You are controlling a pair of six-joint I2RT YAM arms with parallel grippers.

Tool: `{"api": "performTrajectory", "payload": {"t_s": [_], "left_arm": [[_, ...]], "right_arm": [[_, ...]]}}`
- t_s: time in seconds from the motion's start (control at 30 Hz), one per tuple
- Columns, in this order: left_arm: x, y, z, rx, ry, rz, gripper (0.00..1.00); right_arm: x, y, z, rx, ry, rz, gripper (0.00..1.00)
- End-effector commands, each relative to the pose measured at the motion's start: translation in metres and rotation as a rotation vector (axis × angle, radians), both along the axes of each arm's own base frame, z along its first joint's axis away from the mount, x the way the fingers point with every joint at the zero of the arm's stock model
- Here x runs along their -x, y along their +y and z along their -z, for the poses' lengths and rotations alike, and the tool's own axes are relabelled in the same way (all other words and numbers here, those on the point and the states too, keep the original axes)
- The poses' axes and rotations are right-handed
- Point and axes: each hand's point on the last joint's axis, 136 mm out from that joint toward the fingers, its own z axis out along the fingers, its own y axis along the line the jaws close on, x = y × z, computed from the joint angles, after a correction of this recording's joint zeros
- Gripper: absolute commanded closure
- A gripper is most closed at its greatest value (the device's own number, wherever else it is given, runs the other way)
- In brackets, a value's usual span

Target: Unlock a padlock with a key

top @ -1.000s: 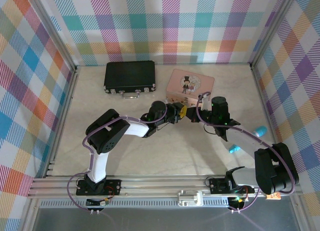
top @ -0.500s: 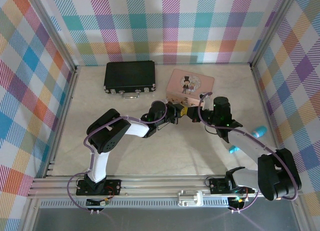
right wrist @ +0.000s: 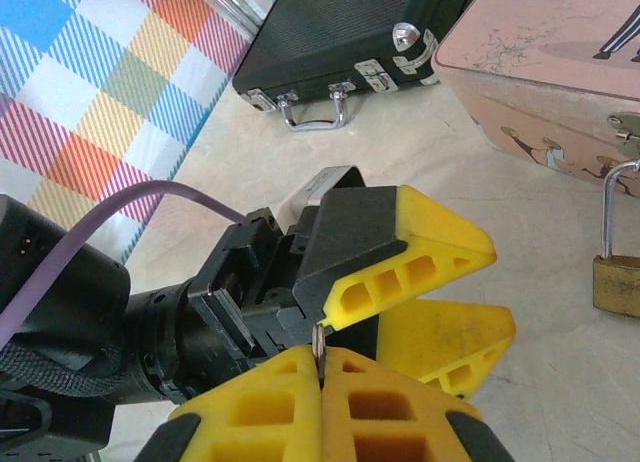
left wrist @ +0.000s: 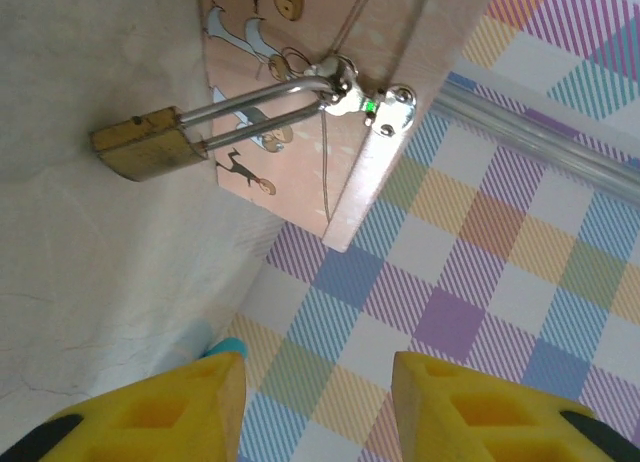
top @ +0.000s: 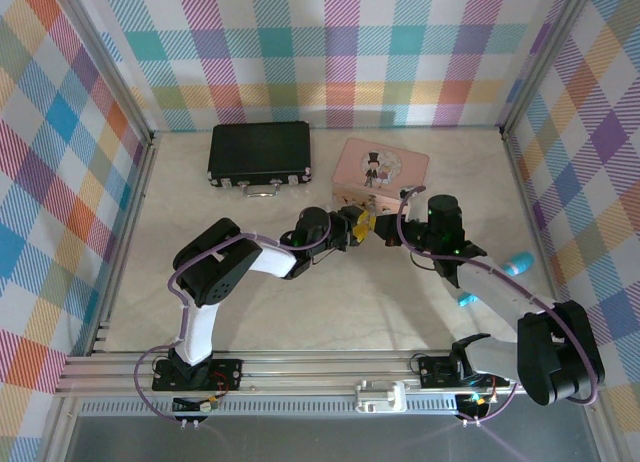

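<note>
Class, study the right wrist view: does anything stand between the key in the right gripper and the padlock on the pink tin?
Yes. The left gripper, jaws open, sits directly ahead of the key pinched in the right gripper. The padlock hangs from the pink tin off to the right, so the left gripper partly blocks that path.

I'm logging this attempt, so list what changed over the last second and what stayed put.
The right arm's elbow swung toward the near right corner while the right gripper stayed shut on the key. The left gripper, facing it, now stands open; from above I cannot tell whether it just released the key. The pink tin, with the padlock on its hasp, and the black case have not moved.
</note>
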Motion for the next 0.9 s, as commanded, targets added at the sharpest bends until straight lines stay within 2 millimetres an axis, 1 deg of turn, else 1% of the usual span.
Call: {"api": "performTrajectory", "payload": {"t_s": [0.0, 0.17, 0.3, 0.37, 0.53, 0.63, 0.77, 0.87], "left_arm": [[-0.001, 0.003, -0.023, 0.080, 0.001, -0.034, 0.56], [0.001, -0.003, -0.034, 0.148, 0.012, -0.030, 0.57], [0.001, -0.004, -0.044, 0.171, 0.004, -0.033, 0.57], [0.001, -0.003, -0.047, 0.176, 0.003, -0.036, 0.57], [0.001, -0.003, -0.046, 0.179, 0.008, -0.036, 0.59], [0.000, -0.003, -0.043, 0.174, 0.012, -0.039, 0.66], [-0.001, -0.003, -0.043, 0.173, 0.009, -0.041, 0.82], [-0.001, -0.004, -0.043, 0.167, 0.003, -0.039, 0.91]], "right_arm": [[-0.002, 0.004, 0.004, -0.001, -0.021, -0.017, 1.00], [-0.005, 0.009, 0.009, -0.025, -0.002, -0.035, 1.00], [-0.008, 0.012, 0.015, -0.034, 0.011, -0.038, 1.00], [-0.009, 0.012, 0.016, -0.038, 0.012, -0.041, 1.00], [-0.010, 0.013, 0.014, -0.043, 0.008, -0.043, 1.00], [-0.008, 0.014, 0.013, -0.043, 0.010, -0.050, 1.00], [-0.005, 0.013, 0.013, -0.032, 0.011, -0.056, 1.00], [-0.002, 0.011, 0.009, -0.030, 0.001, -0.054, 1.00]]}}
